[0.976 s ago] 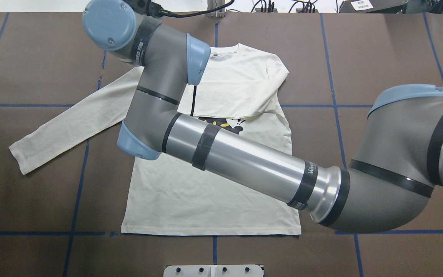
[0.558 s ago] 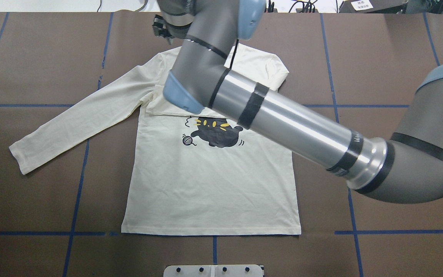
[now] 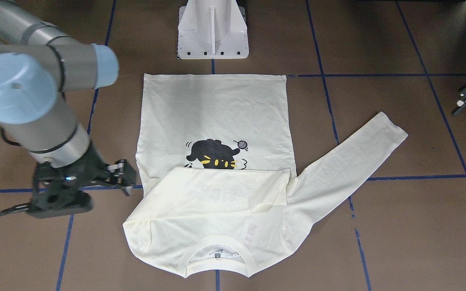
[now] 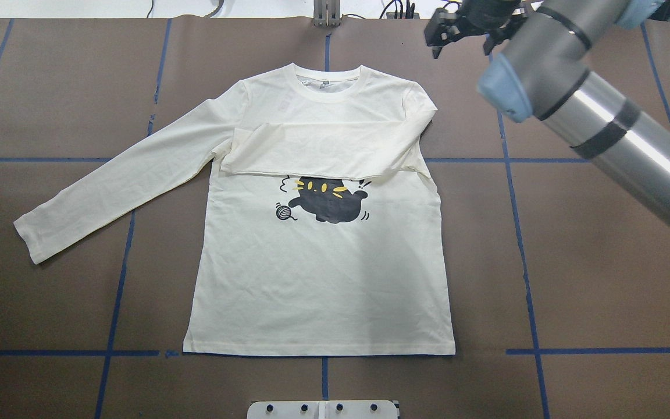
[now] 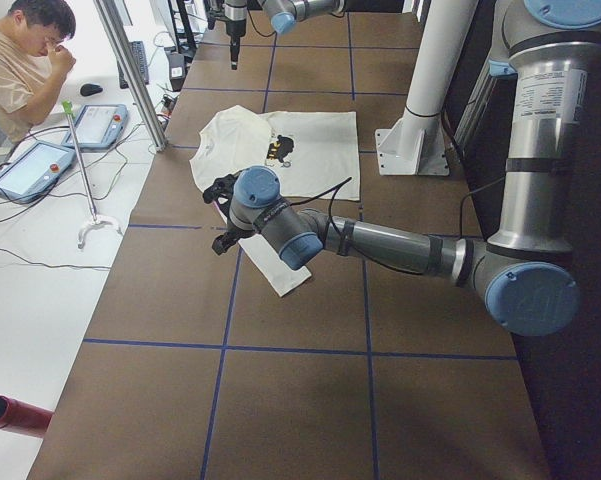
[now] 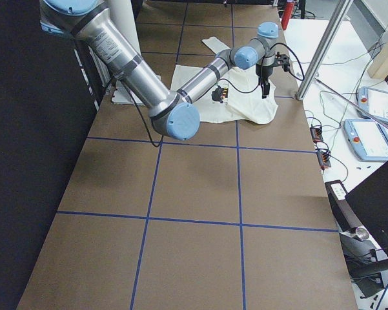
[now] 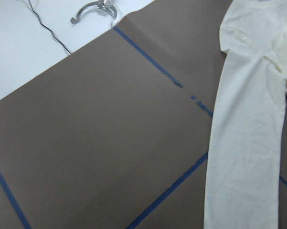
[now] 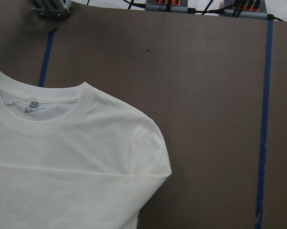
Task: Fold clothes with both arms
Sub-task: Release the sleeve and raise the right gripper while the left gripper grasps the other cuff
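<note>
- Since a second ago our right arm (image 4: pixel 602 128) has swung clear of the T-shirt (image 4: pixel 317 279), whose chest it was crossing. The right gripper (image 4: pixel 462 38) now hangs over bare table (image 4: pixel 602 262), just past the garment's far right shoulder.
- We see that gripper's jaws spread wide, with nothing between them.
- We find the T-shirt flat and print-up, with the hem toward our base and the ribbed neck (image 4: pixel 329 78) at the far side. Its right-side sleeve (image 4: pixel 323 148) is already doubled across the chest, its edge just above the cat print (image 4: pixel 326 201).
- We note that the other sleeve (image 4: pixel 120 180) is stretched out on our left. Its long axis slants from the shoulder outward and back toward our side, ending at the cuff (image 4: pixel 29 241).
- Our left gripper (image 3: pixel 461 103) sits out beyond that cuff, apart from it, with its fingers parted and empty. Its wrist camera looks along the sleeve's length.
- We judge that this sleeve is the next fold and that the left arm is plainly the nearer one. From the left gripper the sleeve lies inward, toward the table's middle. The right gripper stands the whole width of the shirt away from it.
</note>
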You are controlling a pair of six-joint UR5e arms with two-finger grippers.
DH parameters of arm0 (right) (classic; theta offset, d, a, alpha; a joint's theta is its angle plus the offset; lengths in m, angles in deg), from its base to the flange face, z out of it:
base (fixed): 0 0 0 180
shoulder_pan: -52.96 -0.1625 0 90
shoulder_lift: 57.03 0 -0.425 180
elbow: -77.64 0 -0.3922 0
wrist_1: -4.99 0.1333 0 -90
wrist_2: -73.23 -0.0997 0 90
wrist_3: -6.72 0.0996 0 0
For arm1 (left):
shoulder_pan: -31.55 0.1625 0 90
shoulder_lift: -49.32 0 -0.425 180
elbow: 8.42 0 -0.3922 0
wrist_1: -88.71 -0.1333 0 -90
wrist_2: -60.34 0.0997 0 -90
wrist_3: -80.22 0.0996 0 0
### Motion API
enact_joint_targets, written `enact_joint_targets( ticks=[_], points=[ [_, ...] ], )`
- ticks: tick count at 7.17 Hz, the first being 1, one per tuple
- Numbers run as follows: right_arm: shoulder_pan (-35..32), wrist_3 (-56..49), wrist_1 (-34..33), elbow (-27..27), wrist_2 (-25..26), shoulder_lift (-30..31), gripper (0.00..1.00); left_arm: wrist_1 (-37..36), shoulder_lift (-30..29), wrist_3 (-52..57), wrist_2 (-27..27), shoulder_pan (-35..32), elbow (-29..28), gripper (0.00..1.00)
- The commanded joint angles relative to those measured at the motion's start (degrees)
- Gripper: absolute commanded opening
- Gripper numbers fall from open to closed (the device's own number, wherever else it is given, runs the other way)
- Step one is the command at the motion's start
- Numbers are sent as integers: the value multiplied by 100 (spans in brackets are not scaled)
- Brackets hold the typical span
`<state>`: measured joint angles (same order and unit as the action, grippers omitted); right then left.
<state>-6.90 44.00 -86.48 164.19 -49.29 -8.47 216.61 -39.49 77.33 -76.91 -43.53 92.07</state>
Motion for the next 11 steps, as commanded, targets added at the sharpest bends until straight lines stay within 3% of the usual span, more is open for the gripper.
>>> enact_joint_targets(
  ticks=[1,3,4,7,9,11],
  points=[
    [-805,-1534,-2,624,-499,1220,100,137,766,-798,1054,1200,672,100],
    [-1194,-2023,24,1125,-844,2056,100,208,1101,-1177,2022,2308,674,100],
    [-1221,-2023,50,1302,-844,2278,100,426,1303,-1214,2079,2556,613,100],
    [-1230,-2015,68,1409,-835,2394,100,699,1428,-1862,2919,3408,402,99],
    [-1230,-2023,77,1418,-835,2464,100,1287,1367,-1899,2984,3534,-89,97],
    [-1230,-2014,77,1435,-835,2465,100,1342,1349,-1899,2985,3534,-126,71]
  ],
)
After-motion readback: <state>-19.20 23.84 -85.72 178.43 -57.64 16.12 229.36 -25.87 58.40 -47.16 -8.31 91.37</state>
